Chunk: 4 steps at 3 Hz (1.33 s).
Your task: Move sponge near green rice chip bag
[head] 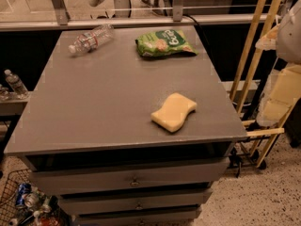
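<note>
The pale yellow sponge (174, 111) lies flat on the grey table top (103, 107), near its front right corner. The green rice chip bag (164, 43) lies flat at the back of the table, right of centre, well apart from the sponge. My gripper (278, 100) shows as pale shapes at the right edge of the view, off the table's right side and level with the sponge, touching nothing on the table.
A clear plastic water bottle (91, 39) lies on its side at the back left. Drawers (134, 179) sit under the table top. A wooden rack (256, 55) stands to the right. A wire basket of cans (23, 204) is on the floor at lower left.
</note>
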### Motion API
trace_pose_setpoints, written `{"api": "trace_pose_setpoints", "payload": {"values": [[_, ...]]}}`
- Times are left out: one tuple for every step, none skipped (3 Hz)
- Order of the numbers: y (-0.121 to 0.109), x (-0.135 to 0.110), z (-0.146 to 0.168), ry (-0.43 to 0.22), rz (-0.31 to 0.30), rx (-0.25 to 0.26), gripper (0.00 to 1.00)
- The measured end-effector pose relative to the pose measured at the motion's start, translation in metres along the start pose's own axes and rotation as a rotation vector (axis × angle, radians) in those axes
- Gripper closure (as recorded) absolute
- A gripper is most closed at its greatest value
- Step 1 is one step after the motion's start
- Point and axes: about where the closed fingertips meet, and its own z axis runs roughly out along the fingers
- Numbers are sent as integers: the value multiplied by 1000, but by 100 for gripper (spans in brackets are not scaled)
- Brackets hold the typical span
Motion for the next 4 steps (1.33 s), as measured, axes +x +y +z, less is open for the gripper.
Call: {"api": "trace_pose_setpoints", "payload": {"values": [[0, 0, 0, 0, 0, 0, 0], [-5, -6, 10, -20, -37, -29, 0], [-25, -37, 48, -135, -144, -84, 0], [-39, -72, 100, -248, -269, -154, 0]]}}
